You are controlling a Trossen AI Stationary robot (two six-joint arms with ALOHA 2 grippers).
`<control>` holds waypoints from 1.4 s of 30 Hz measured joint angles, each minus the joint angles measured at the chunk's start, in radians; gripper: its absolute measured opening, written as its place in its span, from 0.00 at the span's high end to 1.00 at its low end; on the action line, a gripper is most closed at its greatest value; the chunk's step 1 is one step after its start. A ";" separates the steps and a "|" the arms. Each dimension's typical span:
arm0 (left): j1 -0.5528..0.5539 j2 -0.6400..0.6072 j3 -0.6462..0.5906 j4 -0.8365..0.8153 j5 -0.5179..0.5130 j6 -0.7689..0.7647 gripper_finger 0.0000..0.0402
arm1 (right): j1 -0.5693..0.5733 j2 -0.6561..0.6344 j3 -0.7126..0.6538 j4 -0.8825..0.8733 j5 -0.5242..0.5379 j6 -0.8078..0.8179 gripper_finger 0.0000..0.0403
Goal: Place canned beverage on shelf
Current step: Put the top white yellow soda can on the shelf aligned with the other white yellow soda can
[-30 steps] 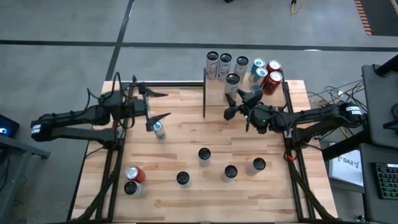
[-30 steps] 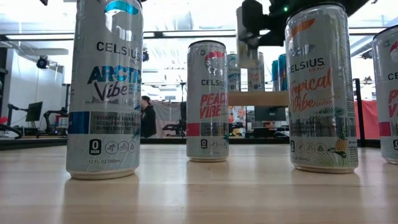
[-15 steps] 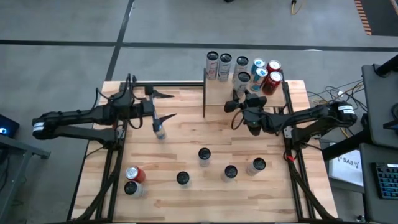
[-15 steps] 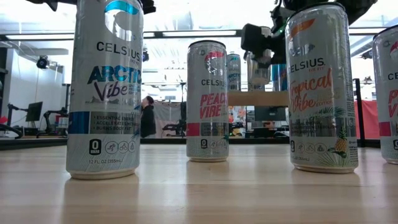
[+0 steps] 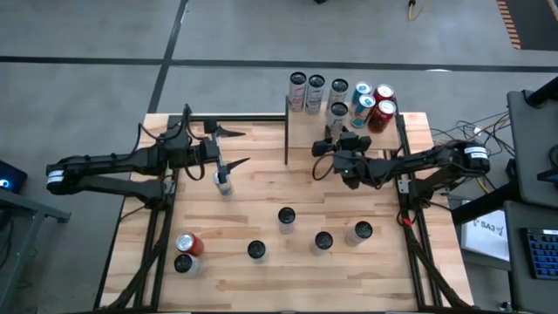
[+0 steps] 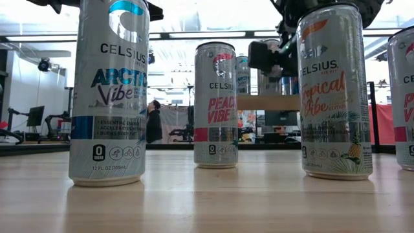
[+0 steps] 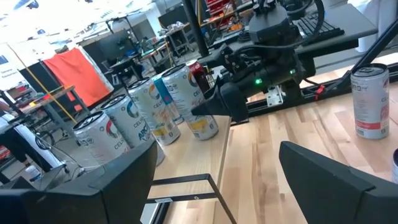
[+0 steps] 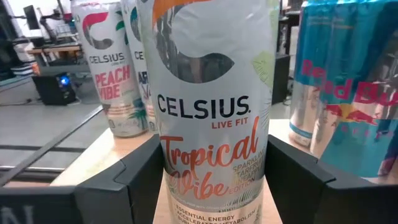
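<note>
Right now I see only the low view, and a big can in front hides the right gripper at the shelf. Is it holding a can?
Observer: Yes. In the right wrist view the right gripper is closed on both sides of a Tropical Vibe can.
Operator: What stands beside that can?
Observer: Blue Red Bull cans, very close on one side.
Operator: And the left arm?
Observer: In the high view the left gripper is open and empty, over the table's left rear part.
</note>
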State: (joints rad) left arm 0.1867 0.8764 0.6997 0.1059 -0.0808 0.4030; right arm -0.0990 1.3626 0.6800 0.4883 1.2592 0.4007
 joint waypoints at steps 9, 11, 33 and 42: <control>0.000 0.002 -0.001 0.005 0.000 0.004 0.20 | -0.005 0.035 0.003 0.010 0.012 -0.008 0.36; 0.000 0.002 -0.001 0.006 0.000 0.007 0.20 | -0.006 0.033 0.003 0.010 0.009 -0.008 0.32; 0.000 0.003 -0.001 -0.001 -0.015 0.011 0.20 | -0.004 -0.035 0.104 0.001 0.007 -0.236 0.27; 0.000 0.003 -0.001 -0.002 -0.016 0.011 0.20 | 0.009 -0.080 0.182 -0.003 0.008 -0.383 0.28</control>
State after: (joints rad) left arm 0.1870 0.8795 0.6987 0.1043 -0.0964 0.4145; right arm -0.0895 1.2828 0.8615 0.4854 1.2675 0.0180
